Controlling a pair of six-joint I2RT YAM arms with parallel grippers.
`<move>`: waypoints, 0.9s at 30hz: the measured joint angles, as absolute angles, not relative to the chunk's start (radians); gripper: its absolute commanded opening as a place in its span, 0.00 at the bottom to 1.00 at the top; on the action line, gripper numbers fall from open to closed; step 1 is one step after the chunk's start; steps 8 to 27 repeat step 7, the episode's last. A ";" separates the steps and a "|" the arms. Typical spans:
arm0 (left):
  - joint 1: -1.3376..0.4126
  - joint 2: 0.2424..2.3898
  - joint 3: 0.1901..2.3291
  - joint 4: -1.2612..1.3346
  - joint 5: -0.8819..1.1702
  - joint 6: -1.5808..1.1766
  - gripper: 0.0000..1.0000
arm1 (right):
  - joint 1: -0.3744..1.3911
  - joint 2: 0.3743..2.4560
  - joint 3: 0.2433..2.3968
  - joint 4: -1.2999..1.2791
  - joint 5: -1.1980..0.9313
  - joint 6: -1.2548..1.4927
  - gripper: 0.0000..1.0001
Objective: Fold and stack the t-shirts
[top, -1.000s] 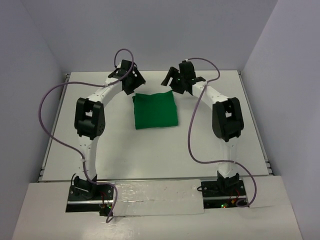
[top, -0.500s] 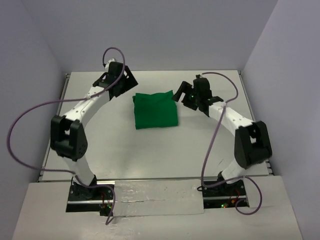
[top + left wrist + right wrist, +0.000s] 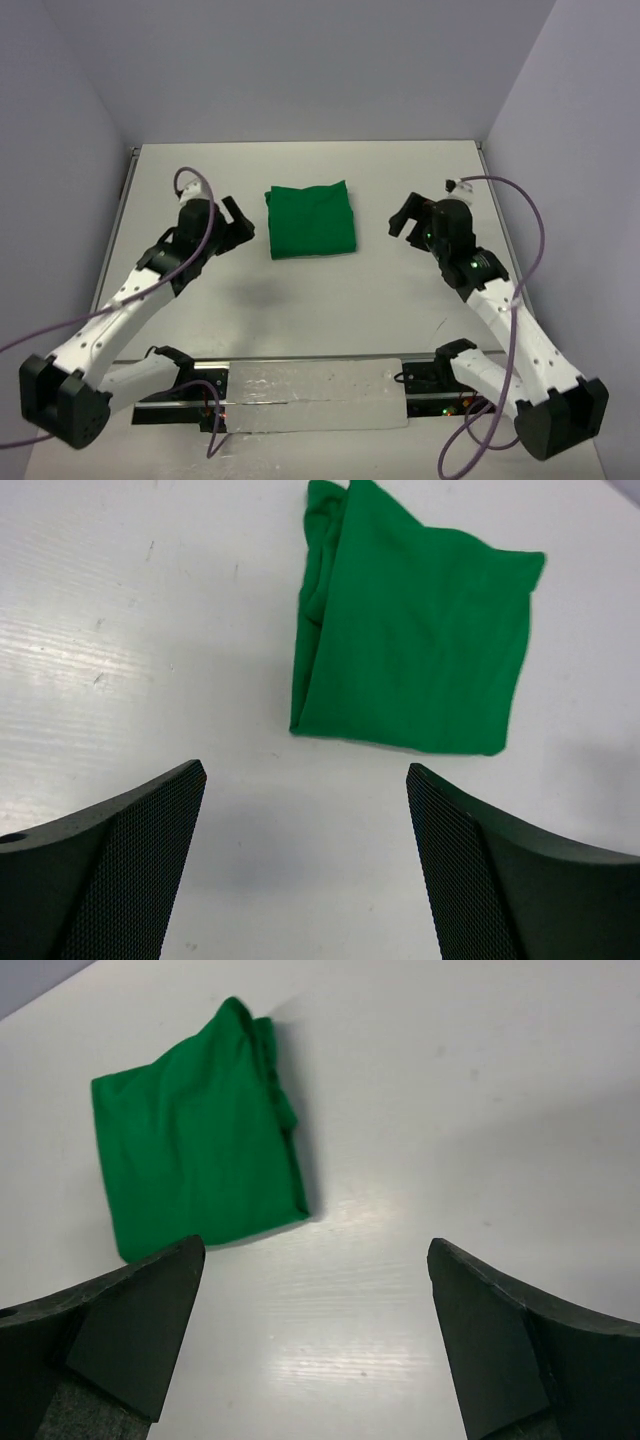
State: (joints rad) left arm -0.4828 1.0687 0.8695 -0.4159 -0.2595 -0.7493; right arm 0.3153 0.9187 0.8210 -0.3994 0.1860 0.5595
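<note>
Starting nearest the bases, both arms reach high over the white table (image 3: 330, 320), a purple cable (image 3: 525, 225) looping from each. The left gripper (image 3: 238, 222) has its jaws spread wide with nothing between them; in its wrist view the two mesh-faced fingers (image 3: 120, 870) frame only bare tabletop. The right gripper (image 3: 405, 218) is likewise spread and empty, and its dark fingers (image 3: 520, 1350) stand far apart over the table. Between the two grippers, apart from both, lies the green t-shirt (image 3: 311, 220), folded flat into a nearly square packet. It sits just ahead of the left gripper's fingertips and a little to their right (image 3: 420, 650), and ahead of the right gripper's fingertips and off to their left (image 3: 195, 1160). Neither gripper touches it. The packet looks slightly longer along the line from one gripper to the other than across it, though the difference is small. Its smooth sides face the grippers, and the near corners are fairly square. Its layered, bunched edge, where the folds pile up, runs along the side farthest from the bases, to the left of the left gripper's line of reach and slightly to the left of the right gripper's.
</note>
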 measured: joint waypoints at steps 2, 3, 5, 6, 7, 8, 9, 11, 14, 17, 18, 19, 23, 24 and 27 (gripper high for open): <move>-0.484 0.967 0.840 -0.430 -0.264 -0.748 0.90 | 0.315 0.838 0.810 -0.454 0.233 0.549 1.00; -0.484 0.923 0.830 -0.433 -0.266 -0.748 0.90 | 0.315 0.805 0.809 -0.476 0.254 0.546 1.00; -0.485 0.854 0.818 -0.436 -0.273 -0.748 0.90 | 0.315 0.759 0.806 -0.513 0.292 0.541 1.00; -0.485 0.831 0.813 -0.437 -0.277 -0.748 0.90 | 0.315 0.743 0.803 -0.529 0.307 0.541 1.00; -0.485 0.815 0.809 -0.438 -0.281 -0.748 0.90 | 0.315 0.731 0.799 -0.544 0.319 0.542 1.00; -0.485 0.815 0.809 -0.438 -0.281 -0.748 0.90 | 0.315 0.731 0.799 -0.544 0.319 0.542 1.00; -0.485 0.815 0.809 -0.438 -0.281 -0.748 0.90 | 0.315 0.731 0.799 -0.544 0.319 0.542 1.00; -0.485 0.815 0.809 -0.438 -0.281 -0.748 0.90 | 0.315 0.731 0.799 -0.544 0.319 0.542 1.00; -0.485 0.815 0.809 -0.438 -0.281 -0.748 0.90 | 0.315 0.731 0.799 -0.544 0.319 0.542 1.00; -0.485 0.815 0.809 -0.438 -0.281 -0.748 0.90 | 0.315 0.731 0.799 -0.544 0.319 0.542 1.00; -0.485 0.815 0.809 -0.438 -0.281 -0.748 0.90 | 0.315 0.731 0.799 -0.544 0.319 0.542 1.00; -0.485 0.815 0.809 -0.438 -0.281 -0.748 0.90 | 0.315 0.731 0.799 -0.544 0.319 0.542 1.00; -0.485 0.815 0.809 -0.438 -0.281 -0.748 0.90 | 0.315 0.731 0.799 -0.544 0.319 0.542 1.00; -0.485 0.815 0.809 -0.438 -0.281 -0.748 0.90 | 0.315 0.731 0.799 -0.544 0.319 0.542 1.00; -0.485 0.815 0.809 -0.438 -0.281 -0.748 0.90 | 0.315 0.731 0.799 -0.544 0.319 0.542 1.00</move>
